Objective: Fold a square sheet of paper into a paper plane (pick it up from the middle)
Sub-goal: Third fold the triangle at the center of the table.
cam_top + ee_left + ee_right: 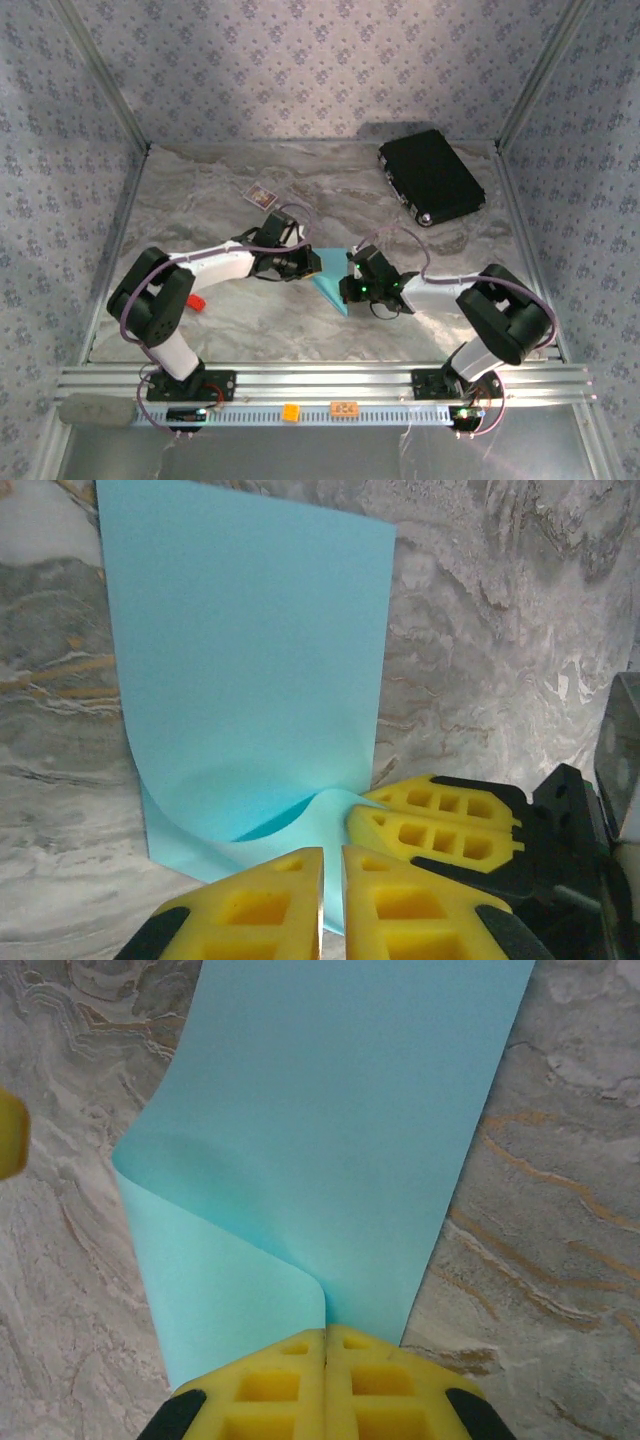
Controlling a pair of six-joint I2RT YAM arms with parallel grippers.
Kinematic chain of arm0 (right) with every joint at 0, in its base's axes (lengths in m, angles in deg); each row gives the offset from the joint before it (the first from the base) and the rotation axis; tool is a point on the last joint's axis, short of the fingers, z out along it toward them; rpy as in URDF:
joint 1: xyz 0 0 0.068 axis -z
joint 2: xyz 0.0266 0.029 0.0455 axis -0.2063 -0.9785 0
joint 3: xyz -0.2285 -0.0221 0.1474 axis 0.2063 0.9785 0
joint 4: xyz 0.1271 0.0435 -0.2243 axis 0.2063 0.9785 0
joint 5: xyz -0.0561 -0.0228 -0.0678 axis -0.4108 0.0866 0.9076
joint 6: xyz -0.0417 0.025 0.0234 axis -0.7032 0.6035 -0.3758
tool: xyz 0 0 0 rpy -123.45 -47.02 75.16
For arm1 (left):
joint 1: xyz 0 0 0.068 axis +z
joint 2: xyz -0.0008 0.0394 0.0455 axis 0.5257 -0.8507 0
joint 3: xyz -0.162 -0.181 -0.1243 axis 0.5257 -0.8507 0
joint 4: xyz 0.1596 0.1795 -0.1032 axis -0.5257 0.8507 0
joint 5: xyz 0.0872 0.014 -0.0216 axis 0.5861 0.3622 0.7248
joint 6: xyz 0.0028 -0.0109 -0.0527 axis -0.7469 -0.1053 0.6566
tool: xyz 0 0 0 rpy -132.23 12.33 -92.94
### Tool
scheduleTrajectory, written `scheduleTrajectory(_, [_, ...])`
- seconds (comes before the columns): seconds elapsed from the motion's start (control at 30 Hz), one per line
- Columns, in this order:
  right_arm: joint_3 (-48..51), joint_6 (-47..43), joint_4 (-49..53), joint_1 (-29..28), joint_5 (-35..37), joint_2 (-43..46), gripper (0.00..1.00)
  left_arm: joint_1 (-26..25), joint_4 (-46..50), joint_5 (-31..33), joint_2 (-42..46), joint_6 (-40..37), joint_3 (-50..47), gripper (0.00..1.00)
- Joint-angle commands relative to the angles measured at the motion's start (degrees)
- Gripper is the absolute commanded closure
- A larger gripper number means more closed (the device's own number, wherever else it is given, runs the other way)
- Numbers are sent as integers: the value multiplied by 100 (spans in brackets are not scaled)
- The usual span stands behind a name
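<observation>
Found the square sheet of paper [328, 285] at mid-tabletop [330, 200], between the two arms, light blue against grey marbling. Saw it partly doubled over, one edge curled back onto the rest in a soft roll without a crease, from the left wrist [250, 660] and from the right wrist [340, 1110] alike. Noted the left tool [305, 265] at the sheet's left side, its yellow pads pressed almost together [333, 855], with the paper's near corner running down into the thin slit between them, but not yet pinching the sheet. Noted the right tool [350, 290] at the sheet's right side, pads pressed together [325, 1335] on the rolled-over edge, paper fanning out from the seam. Caught the right tool's pads just beside the left's [430, 820]. Spotted a black case [432, 175] far right and a small dark card [259, 194] toward the back, left of centre, both well apart from the paper.
</observation>
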Motion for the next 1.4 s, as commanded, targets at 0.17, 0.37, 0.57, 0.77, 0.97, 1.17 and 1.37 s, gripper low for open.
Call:
scheduleTrajectory(0.17, [-1,179,5,14,38,-124,100,-172,-577,-252,-134,334,-71,90])
scheduleTrajectory(0.37, [-21,148,71,22,55,-152,100,-198,-525,-160,-138,315,-62,90])
scheduleTrajectory(0.57, [-50,144,141,25,89,-182,100,-205,-414,-88,-86,230,-30,90])
scheduleTrajectory(0.77, [-46,147,151,30,88,-169,100,-226,-554,-250,-261,296,-31,92])
scheduleTrajectory(0.97, [-40,144,160,30,100,-172,100,-270,-749,-434,-465,447,-37,94])
scheduleTrajectory(1.17, [-39,144,164,38,102,-181,100,-269,-846,-583,-581,604,-143,96])
scheduleTrajectory(1.37, [-40,154,168,33,103,-169,100,-285,-957,-585,-541,712,-306,97])
